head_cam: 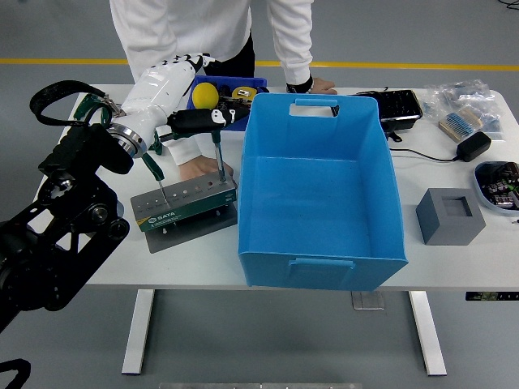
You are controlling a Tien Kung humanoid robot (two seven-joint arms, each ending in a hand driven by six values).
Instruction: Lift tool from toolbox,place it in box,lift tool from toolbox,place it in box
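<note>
**First tool not yet lifted, blue box holding nothing**

Task is sitting at the start. The left robot hand (199,116) is reaching in over the tool stand (185,203) and moving its open fingers toward the green T-handle of the big hex key (212,134), which is standing upright with its shaft in the stand's right end. The key is not yet clear of the stand, as far as I can judge. The big blue box (320,190) is sitting just right of the stand with nothing inside, so both lifts and both placements are left to do.

Counts: two tools are standing in the stand, the big one and a smaller green-handled key (152,164) at the left end. More loose green T-handle keys (85,134) are lying on the tabletop (97,259) behind the arm; exact number is hidden. Two blue boxes, a big empty one and a small filled one, one stand. A person's hand (197,168) is resting on the tabletop just behind the stand. The right robot hand is not showing.
</note>
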